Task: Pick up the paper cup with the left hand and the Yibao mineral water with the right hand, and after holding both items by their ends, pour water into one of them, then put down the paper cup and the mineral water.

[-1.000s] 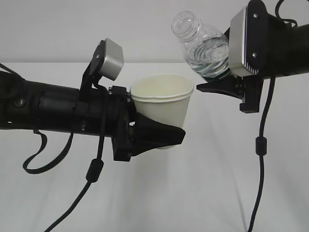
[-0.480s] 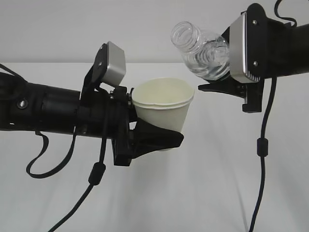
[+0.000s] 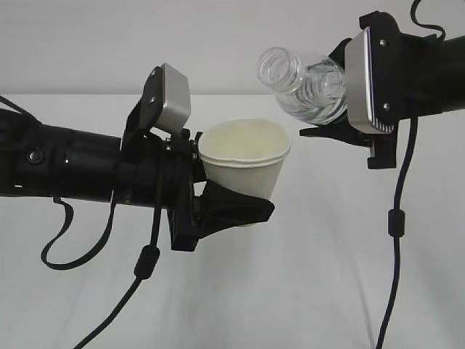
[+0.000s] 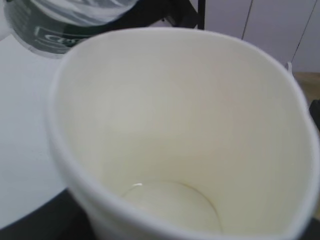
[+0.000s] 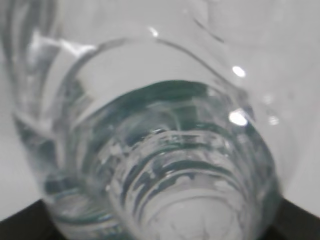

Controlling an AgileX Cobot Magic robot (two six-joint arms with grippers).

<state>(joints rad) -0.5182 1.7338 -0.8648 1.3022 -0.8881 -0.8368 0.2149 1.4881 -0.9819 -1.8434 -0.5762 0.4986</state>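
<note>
My left gripper (image 3: 240, 207) is shut on the cream-white paper cup (image 3: 245, 163) and holds it upright in mid-air, mouth up. The left wrist view looks into the cup (image 4: 185, 130); it is empty. My right gripper (image 3: 330, 131) is shut on the Yibao mineral water bottle (image 3: 301, 83), a clear ribbed bottle without a cap. The bottle is tilted, with its open mouth pointing up and to the left, above and to the right of the cup's rim. The right wrist view shows its ribbed base and green label (image 5: 170, 160) close up.
The white table (image 3: 305, 276) lies below both arms. Black cables (image 3: 396, 218) hang from each wrist. Light-grey camera modules (image 3: 174, 102) sit on top of both wrists. A pale wall stands behind.
The bottle has tipped further toward level, its mouth moving slightly left and down. The right arm has rotated. The left arm and the cup have barely moved.
</note>
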